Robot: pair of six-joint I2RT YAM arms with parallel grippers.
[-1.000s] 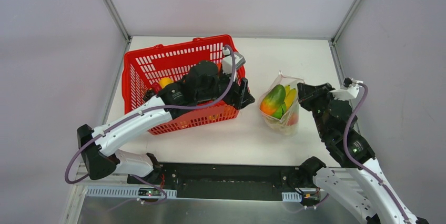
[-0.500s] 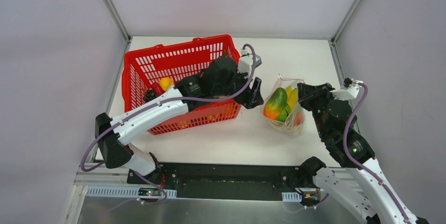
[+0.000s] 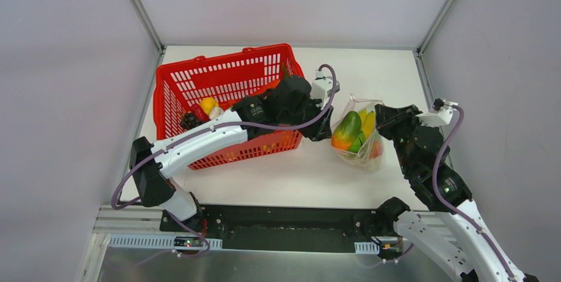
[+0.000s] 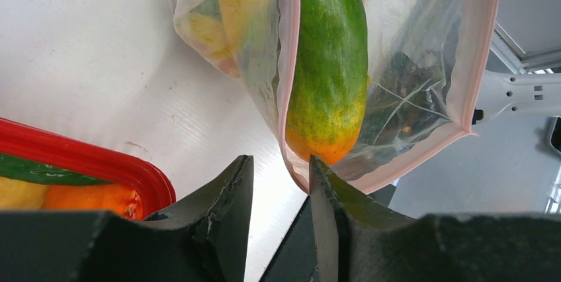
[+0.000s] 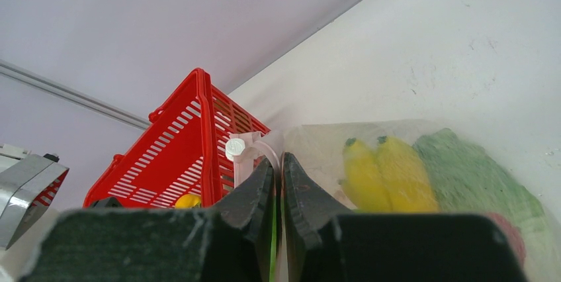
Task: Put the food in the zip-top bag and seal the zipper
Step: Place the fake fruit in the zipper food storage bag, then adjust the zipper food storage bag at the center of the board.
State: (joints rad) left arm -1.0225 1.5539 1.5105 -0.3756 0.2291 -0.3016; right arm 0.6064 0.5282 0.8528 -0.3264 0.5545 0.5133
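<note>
The clear zip-top bag [image 3: 368, 156] stands on the table right of the basket, its mouth open. It holds a green-orange papaya [image 3: 345, 130], yellow bananas [image 3: 366, 123] and a green leafy piece [image 5: 471, 177]. My right gripper [image 3: 383, 118] is shut on the bag's right mouth edge, as the right wrist view [image 5: 279, 163] shows, next to a white slider [image 5: 238, 147]. My left gripper [image 3: 323, 128] is partly open and closing on the bag's left mouth edge. In the left wrist view [image 4: 279, 163] its right finger touches the pink zipper strip [image 4: 288, 63] under the papaya [image 4: 331, 63].
The red mesh basket [image 3: 225, 53] stands at the left with several food pieces inside, among them a yellow one [image 3: 208, 104]. Its rim [image 4: 86, 163] is close to the left of my left gripper. Grey walls enclose the table on three sides.
My left arm has swung right, from over the basket's right wall to the bag's left edge. The bag has shifted slightly. My right gripper has kept its hold.
</note>
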